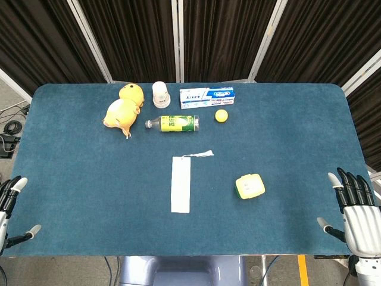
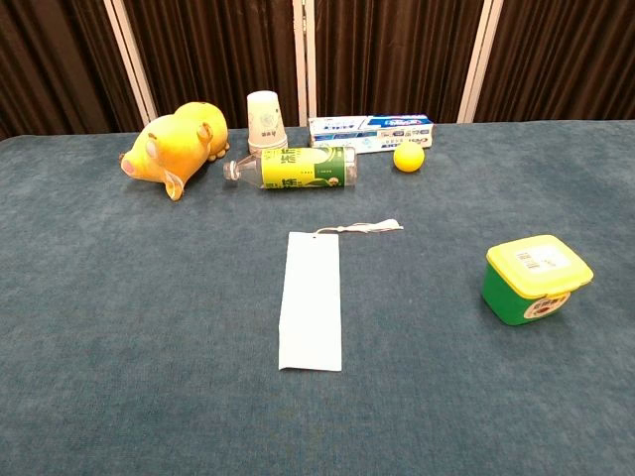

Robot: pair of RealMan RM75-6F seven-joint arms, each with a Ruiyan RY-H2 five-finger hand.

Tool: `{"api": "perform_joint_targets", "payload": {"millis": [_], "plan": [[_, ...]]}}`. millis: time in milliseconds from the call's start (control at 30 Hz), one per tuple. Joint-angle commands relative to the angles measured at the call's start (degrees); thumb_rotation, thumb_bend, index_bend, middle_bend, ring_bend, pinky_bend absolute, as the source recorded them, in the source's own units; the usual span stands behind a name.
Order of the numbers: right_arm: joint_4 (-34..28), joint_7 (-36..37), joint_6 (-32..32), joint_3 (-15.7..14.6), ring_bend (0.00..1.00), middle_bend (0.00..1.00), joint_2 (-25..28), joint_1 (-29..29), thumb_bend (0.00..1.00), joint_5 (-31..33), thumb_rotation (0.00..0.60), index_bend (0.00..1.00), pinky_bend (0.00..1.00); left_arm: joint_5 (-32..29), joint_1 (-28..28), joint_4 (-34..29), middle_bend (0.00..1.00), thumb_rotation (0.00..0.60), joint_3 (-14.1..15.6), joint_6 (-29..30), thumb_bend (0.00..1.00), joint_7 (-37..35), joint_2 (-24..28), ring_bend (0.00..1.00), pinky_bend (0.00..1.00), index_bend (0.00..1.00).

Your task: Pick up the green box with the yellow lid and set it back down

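The green box with the yellow lid (image 1: 250, 186) (image 2: 536, 279) sits upright on the blue table, right of centre near the front. My right hand (image 1: 352, 207) hovers at the table's front right corner, well to the right of the box, fingers spread and holding nothing. At the front left corner my left hand (image 1: 10, 208) shows only partly, its fingers apart and empty. Neither hand appears in the chest view.
A white paper strip with a string (image 1: 181, 183) (image 2: 313, 309) lies at the centre. Along the back stand a yellow plush pig (image 1: 124, 111) (image 2: 171, 142), a white cup (image 1: 161, 94) (image 2: 265, 121), a toothpaste box (image 1: 206, 97) (image 2: 369, 132), a lying green bottle (image 1: 174, 123) (image 2: 296, 167) and a yellow ball (image 1: 221, 115) (image 2: 408, 157).
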Motion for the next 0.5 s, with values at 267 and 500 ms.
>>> {"api": "perform_joint_targets", "payload": {"millis": [267,500], "plan": [[0.38,-1.87,-5.05,0.35,0.00,0.00,-0.91,2.57,0.02,2.05,0.600,0.00,0.00,-0.93,-0.35,-0.45,0.00,0.600,-0.02,-1.23,0.00,-0.24,0.19,0.00,0.00,0.00],[-1.28,-16.19,-20.28,2.71,0.00,0.00,-2.84,12.69,0.06,4.15,0.600,0.00,0.00,-3.83,-1.50,-0.25,0.00,0.600,-1.57,-3.00,0.00,2.75,-1.12,0.00,0.00,0.00]]}}
